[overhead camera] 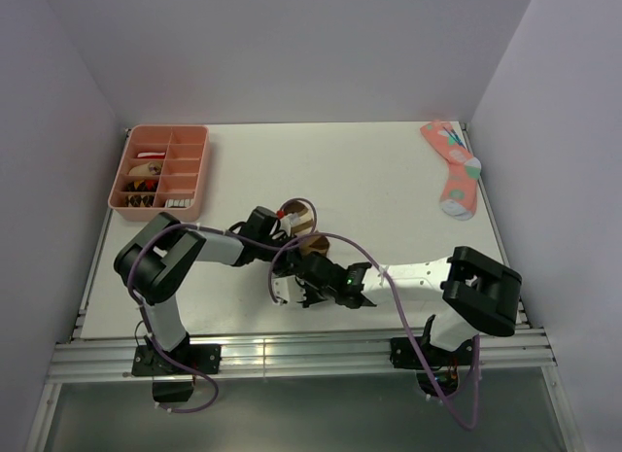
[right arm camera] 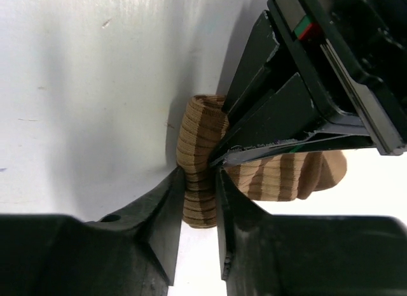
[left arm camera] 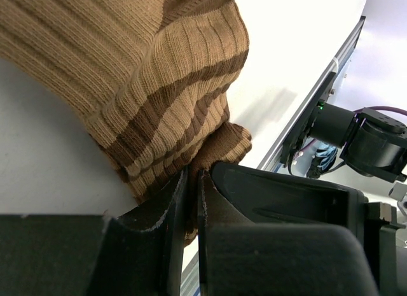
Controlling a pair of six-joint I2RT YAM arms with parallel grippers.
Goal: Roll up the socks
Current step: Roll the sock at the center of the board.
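Note:
The brown-and-tan striped sock [overhead camera: 313, 245] lies bunched on the white table between the two arms. In the left wrist view the striped sock [left arm camera: 159, 86] fills the upper frame, and my left gripper [left arm camera: 191, 176] is shut on a fold of its edge. In the right wrist view my right gripper [right arm camera: 198, 175] is closing on a rolled end of the sock [right arm camera: 200, 127], with fabric filling the gap between the jaws. The left gripper's fingers [right arm camera: 286, 118] reach in from the upper right onto the same sock. From above, the left gripper [overhead camera: 303, 233] and right gripper [overhead camera: 301, 265] meet at the sock.
A pink compartment tray [overhead camera: 160, 170] with small items stands at the back left. A pink sock with coloured dots [overhead camera: 453, 170] lies at the back right. The metal rail [overhead camera: 292, 350] runs along the table's near edge, and walls close in three sides.

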